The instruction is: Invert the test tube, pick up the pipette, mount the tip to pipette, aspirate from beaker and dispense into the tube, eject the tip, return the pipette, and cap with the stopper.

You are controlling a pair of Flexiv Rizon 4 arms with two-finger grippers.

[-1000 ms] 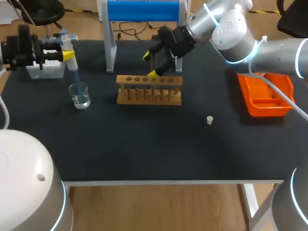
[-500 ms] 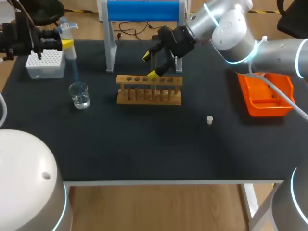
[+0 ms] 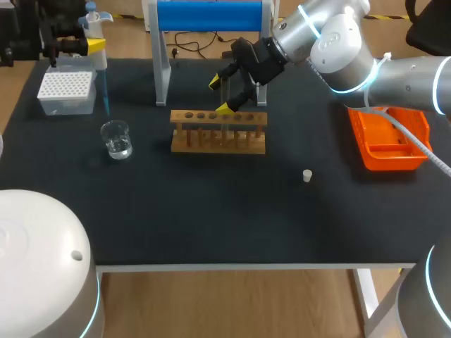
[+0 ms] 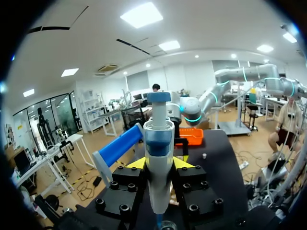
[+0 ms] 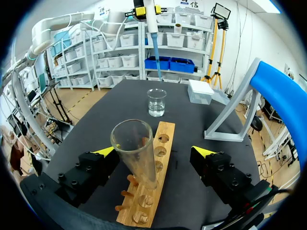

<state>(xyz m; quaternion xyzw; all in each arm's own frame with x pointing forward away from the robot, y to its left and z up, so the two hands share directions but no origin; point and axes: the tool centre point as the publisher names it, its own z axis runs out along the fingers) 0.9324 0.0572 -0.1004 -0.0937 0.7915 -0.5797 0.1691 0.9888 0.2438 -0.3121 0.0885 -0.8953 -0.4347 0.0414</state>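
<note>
One black table (image 3: 232,218): left pincer (image 4: 159,164) clamped on pipette (image 4: 159,139), right pincer (image 5: 153,152) apart astride test tube (image 5: 135,148)

We're looking down on a black-topped table (image 3: 211,225) with white legs (image 3: 368,299), set on a light wooden floor (image 3: 232,303). A strip of yellow-and-black tape (image 3: 123,14) runs along the far side, and a black seat (image 3: 67,15) sits beyond the far left corner. Out past the left wrist there's a white ceiling (image 4: 192,28) with bright rectangular light panels (image 4: 142,14) and tall glazed partitions (image 4: 53,115). Past the right wrist there's white shelving (image 5: 120,52) stacked with pale storage bins (image 5: 115,60), two blue crates (image 5: 172,63) lower down, and yellow-legged light stands (image 5: 216,48) against a white wall (image 5: 249,33).
</note>
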